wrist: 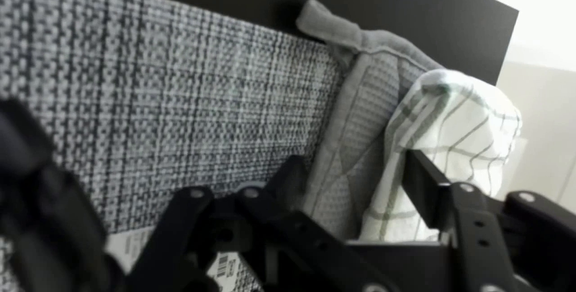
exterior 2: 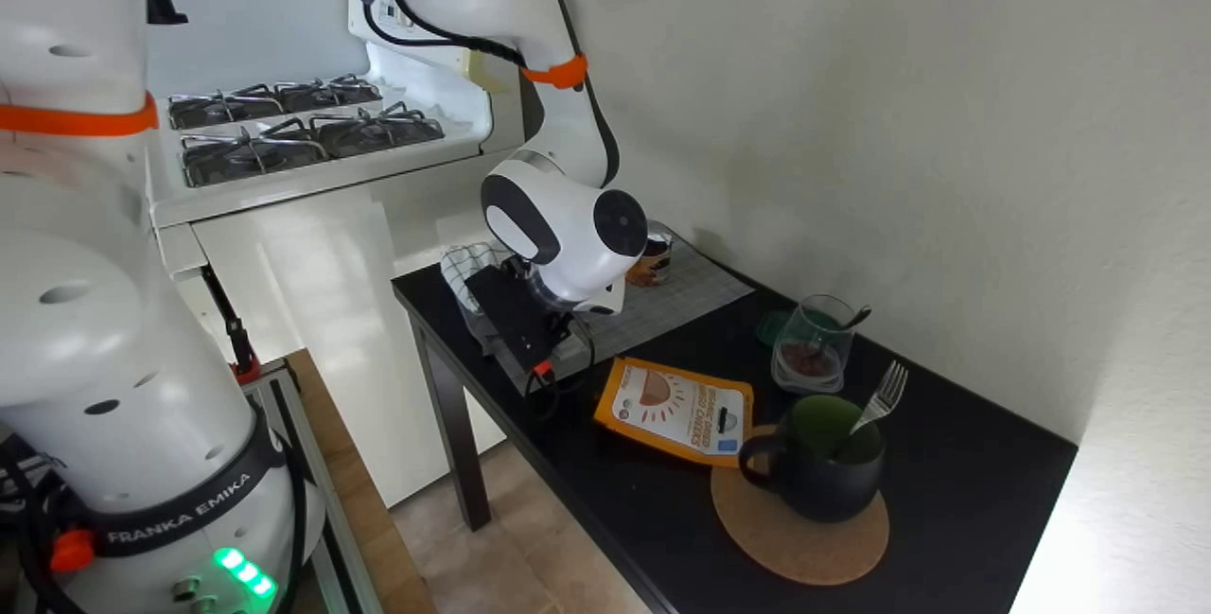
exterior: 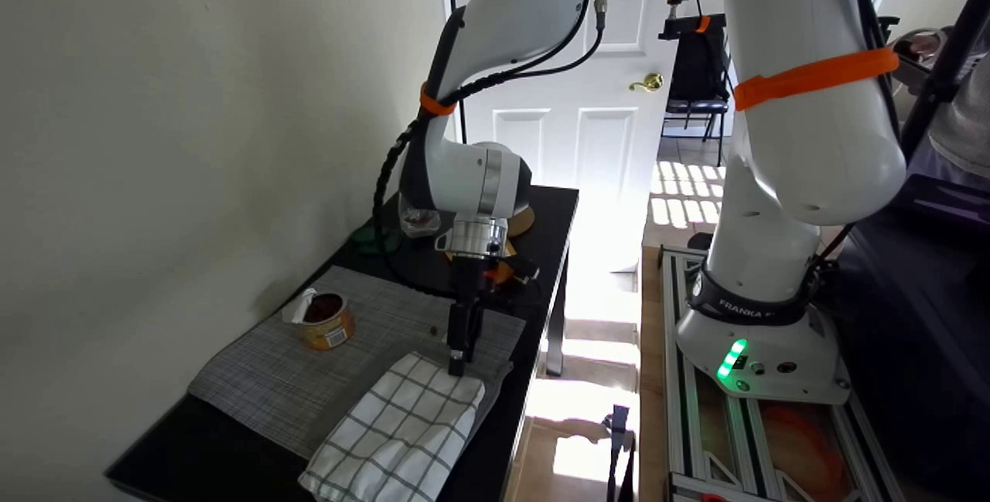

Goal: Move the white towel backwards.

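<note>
The white towel (exterior: 402, 425) with its dark grid check lies folded near the table's end in an exterior view. It also shows behind the arm (exterior 2: 461, 262) and at the right of the wrist view (wrist: 472, 139). Beneath it lies a grey quilted cloth (wrist: 355, 116) with a hanging loop. My gripper (exterior: 460, 367) points down at the towel's edge. In the wrist view the gripper (wrist: 353, 166) is open, one finger over the towel, the other over the grey mat's edge. The towel's edge and the grey cloth show between the fingers. Whether the fingertips touch cloth is unclear.
A grey mat (exterior: 255, 378) lies on the black table, with an opened can (exterior: 326, 324) on it. An orange pouch (exterior 2: 676, 406), a dark mug (exterior 2: 823, 472) on a round board (exterior 2: 804, 548), and a glass (exterior 2: 812, 349) stand farther along. A wall borders the table.
</note>
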Robot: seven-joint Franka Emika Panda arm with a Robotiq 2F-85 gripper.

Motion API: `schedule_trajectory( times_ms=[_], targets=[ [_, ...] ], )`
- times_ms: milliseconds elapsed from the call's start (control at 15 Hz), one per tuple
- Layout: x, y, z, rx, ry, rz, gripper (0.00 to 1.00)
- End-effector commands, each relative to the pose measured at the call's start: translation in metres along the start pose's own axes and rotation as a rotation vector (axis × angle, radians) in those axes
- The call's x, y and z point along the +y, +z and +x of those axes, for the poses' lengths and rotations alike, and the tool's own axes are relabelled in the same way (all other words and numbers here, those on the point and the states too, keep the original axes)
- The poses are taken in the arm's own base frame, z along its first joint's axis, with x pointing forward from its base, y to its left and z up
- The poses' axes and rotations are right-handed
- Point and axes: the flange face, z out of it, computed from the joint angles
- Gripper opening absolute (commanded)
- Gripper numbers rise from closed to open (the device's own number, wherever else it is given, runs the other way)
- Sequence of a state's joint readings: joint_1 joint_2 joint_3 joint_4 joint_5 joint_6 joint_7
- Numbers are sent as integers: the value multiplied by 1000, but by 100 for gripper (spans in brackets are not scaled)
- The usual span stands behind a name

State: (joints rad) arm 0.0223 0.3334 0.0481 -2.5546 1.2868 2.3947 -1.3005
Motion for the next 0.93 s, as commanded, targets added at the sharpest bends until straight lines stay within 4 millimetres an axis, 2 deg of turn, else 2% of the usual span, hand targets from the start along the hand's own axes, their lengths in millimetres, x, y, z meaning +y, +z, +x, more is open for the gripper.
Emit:
schedule_trajectory(
  times_ms=[0,67,200,400,733,867],
  targets=[
    [2,-9,2,20,8,-138,59],
    [4,-14,4,26,0,-189,74],
    [8,-23,7,48,-10,-303,82],
    [7,-29,4,64,4,-391,100],
    [-17,-25,-7,40,46,-289,100],
    [-27,-32,-12,32,69,-271,98]
  ],
)
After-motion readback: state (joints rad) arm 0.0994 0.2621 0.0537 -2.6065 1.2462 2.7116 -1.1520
